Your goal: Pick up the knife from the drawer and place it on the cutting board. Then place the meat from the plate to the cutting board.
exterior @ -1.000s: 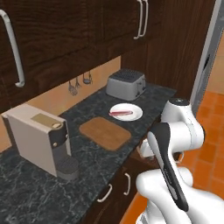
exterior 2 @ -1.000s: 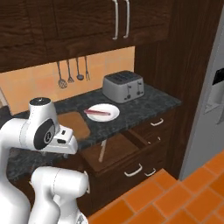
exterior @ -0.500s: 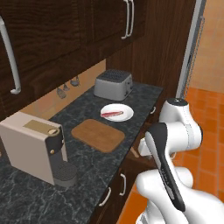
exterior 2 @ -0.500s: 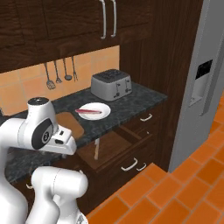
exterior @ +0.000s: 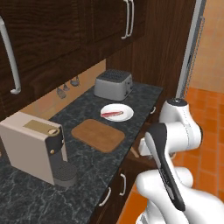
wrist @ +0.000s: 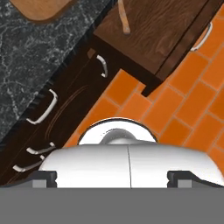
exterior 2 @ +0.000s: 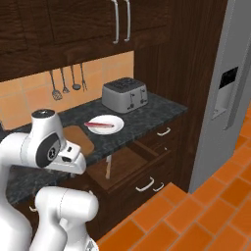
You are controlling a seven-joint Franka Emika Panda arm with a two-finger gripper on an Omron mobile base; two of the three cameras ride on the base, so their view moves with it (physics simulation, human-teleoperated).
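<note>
Right base view: slim, pale-handled knife (exterior 2: 107, 167) lies in open dark drawer (exterior 2: 128, 164).

Matt wood cutting board (exterior: 98, 134); speckled stone counter (exterior: 65, 113); brushed-metal toaster (exterior: 113, 84).

On the dark counter (exterior: 87, 166) I see a brown cutting board (exterior: 98, 134). Just behind it sits a white plate (exterior: 117, 112) with red meat (exterior: 112, 114) on it. A gray toaster (exterior: 113, 84) stands farther back. A coffee machine (exterior: 37, 146) is near my left. My white arm (exterior: 173, 140) is at the right.
</note>
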